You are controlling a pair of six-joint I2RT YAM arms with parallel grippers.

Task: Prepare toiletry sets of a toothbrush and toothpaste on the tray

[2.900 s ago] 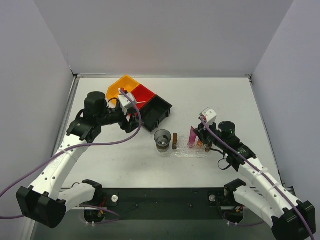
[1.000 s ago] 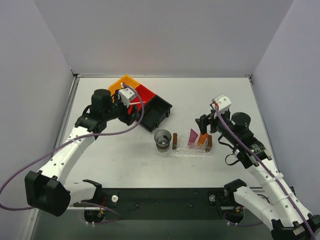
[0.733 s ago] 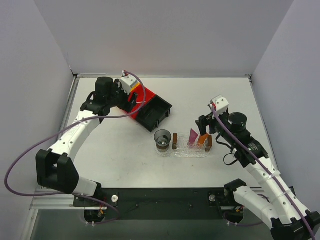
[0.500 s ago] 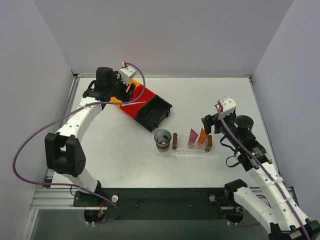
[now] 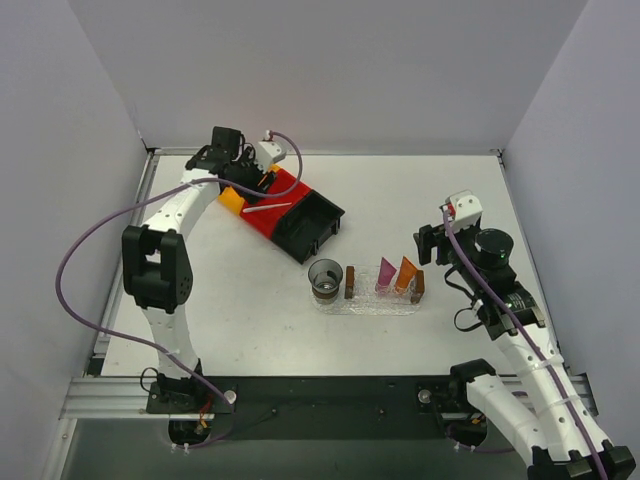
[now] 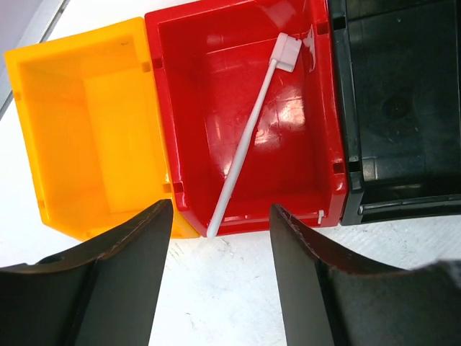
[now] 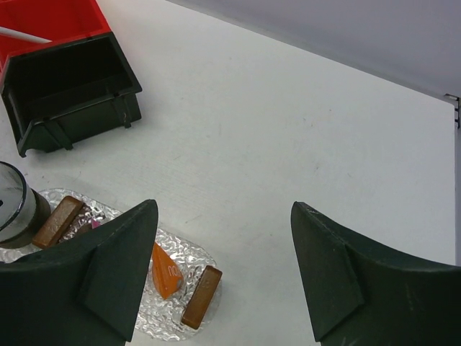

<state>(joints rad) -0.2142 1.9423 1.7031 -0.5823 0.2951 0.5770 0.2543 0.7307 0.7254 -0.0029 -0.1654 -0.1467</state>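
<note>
The white toothbrush (image 6: 248, 137) lies slanted inside the red bin (image 6: 180, 94), its handle end on the bin's near rim; from above the toothbrush (image 5: 265, 209) shows there too. My left gripper (image 6: 220, 288) hangs open and empty above that rim, at the bins in the top view (image 5: 245, 185). The clear bumpy tray (image 5: 372, 304) carries the toothpaste: an orange tube (image 5: 405, 272) and a pink tube (image 5: 385, 275). My right gripper (image 5: 430, 248) hovers open and empty to the right of the tray. In its wrist view the gripper (image 7: 223, 274) looks down on the orange tube (image 7: 166, 272) and the tray (image 7: 189, 254).
An orange bin (image 6: 86, 130) and a black bin (image 6: 403, 108) flank the red one. On the tray stand a dark cup (image 5: 326, 278) and two brown blocks (image 5: 350, 281) (image 5: 419, 285). The enclosure's walls are close behind the bins.
My left arm has swung back and left over the bins, its jaws narrowing slightly. My right gripper has drawn away right of the tray. The tubes stay in the tray.
</note>
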